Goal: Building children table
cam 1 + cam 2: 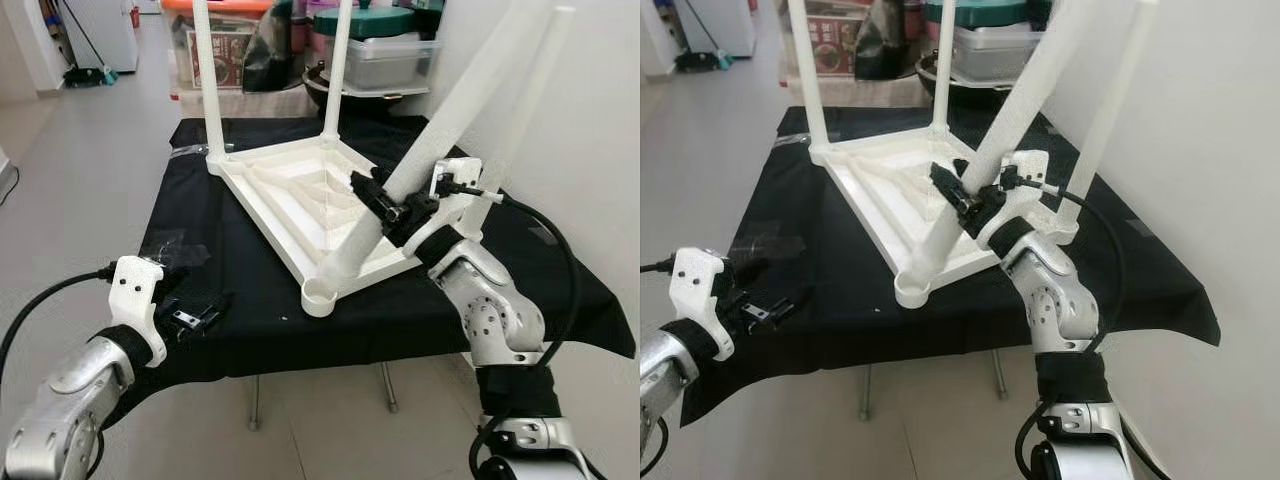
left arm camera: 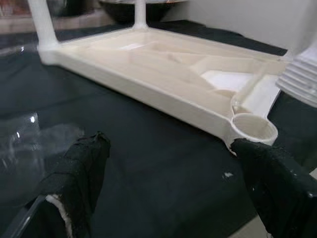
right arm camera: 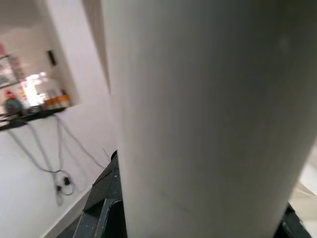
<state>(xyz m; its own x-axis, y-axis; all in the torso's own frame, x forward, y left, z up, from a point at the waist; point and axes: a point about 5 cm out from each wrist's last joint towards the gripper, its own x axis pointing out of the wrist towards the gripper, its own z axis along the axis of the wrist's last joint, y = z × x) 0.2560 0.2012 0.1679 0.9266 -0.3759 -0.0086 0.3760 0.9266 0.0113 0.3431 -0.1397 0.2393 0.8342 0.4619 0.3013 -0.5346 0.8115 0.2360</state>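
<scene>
1. Gripping loose leg, right gripper is clamped on it on its lower part; leg tilts toward 1 o'clock, foot end near empty corner socket.
2. Tabletop lies upside down on black cloth, w/ two legs upright at 12 o'clock.
3. Left gripper, fingers spread, hovers at 7 o'clock, holding nothing.
4. Prob. next: stand leg vertical over socket, seat squarely, then twist; steady tabletop w/ left.
</scene>
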